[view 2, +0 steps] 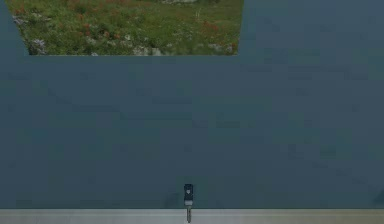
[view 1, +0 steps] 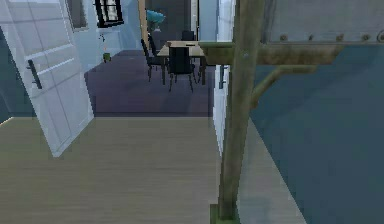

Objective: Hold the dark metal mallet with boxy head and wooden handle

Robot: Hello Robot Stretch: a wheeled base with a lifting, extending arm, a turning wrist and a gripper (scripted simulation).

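Jaws first: can't tell their state from these pics, so I'm not claiming any grasp.

Working outward - in the arm side view a small dark boxy shape [view 2: 188,195] w/ a thin stem under it is sitting low against the blue wall [view 2: 200,130], right where the wall is meeting the pale floor strip [view 2: 90,217]. A boxy top plus a thin shaft is hinting at the mallet, but it's too small to call, so I'm treating it as a maybe. High on the same wall a landscape painting [view 2: 125,25] is hanging, all greens and rocks. So the mallet's place is unconfirmed: poss. that blob, otherwise can't say.

In the forward view the robot is looking along a plank floor [view 1: 120,175]. A white door [view 1: 50,80] is standing ajar at the view's left. A wooden post [view 1: 240,120] w/ an angled brace is rising near, right of centre. Well beyond, a dining table [view 1: 182,47] w/ dark chairs [view 1: 180,62] around it is standing in the next rm; its top is too small to read.

Progress, as a judgement: it's looking early - search/approach phase. Nothing is suggesting the hold is done. Left to do: confirm the target, line up the base, extend the arm, take the mallet and lift it clear.
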